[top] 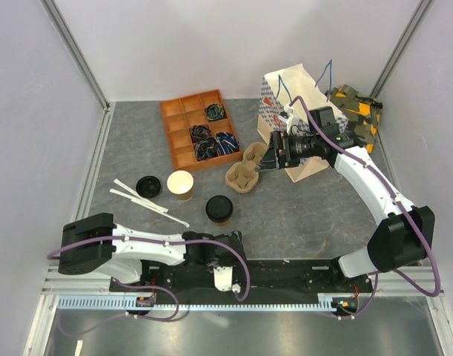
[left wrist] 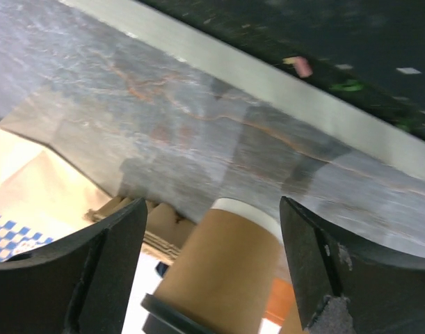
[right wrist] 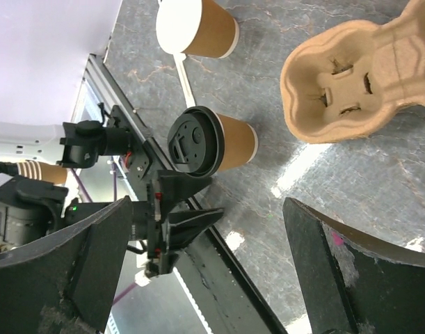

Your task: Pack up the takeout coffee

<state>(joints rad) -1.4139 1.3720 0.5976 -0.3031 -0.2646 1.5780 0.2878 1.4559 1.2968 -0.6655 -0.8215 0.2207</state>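
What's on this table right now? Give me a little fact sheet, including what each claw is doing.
Takeout coffee: upright, lid on, standing free
Lidless cup: upright, beside a loose black lid
Cup carrier: empty, next to the paper bag
Left gripper: open, facing the coffee, not gripping it
Right gripper: open, holding nothing, by the carrier

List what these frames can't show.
Left wrist view: takeout coffee, lid cut off by the bottom edge.
Top view: paper bag interior, hidden by its wall and the right arm.
Top view: dark items in the orange tray, too small to identify.
Right wrist view: cup carrier, cut off by the right edge.
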